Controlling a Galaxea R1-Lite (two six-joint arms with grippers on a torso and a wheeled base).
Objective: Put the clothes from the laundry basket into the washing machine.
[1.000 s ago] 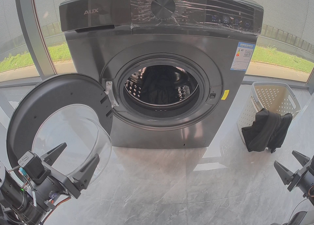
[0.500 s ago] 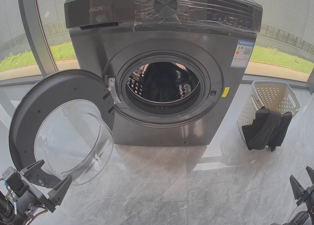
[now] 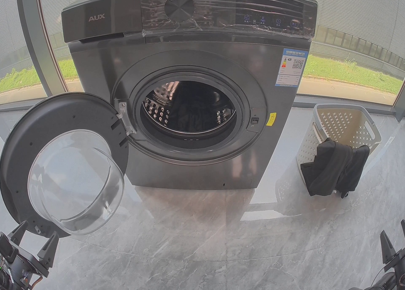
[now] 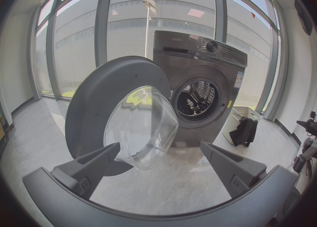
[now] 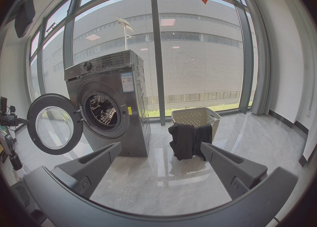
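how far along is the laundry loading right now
Done: the washing machine door stands open, and a dark shape in the drum may be clothing already loaded. In hand: nothing; the left tool and right tool are both open and empty. Left: the black garment draped over the laundry basket rim.

Washer sits dead center, windows right behind it, door swung out to its left. Basket is on the floor just right of the washer, clothes hanging over its near rim. Looks like a garment inside the drum.
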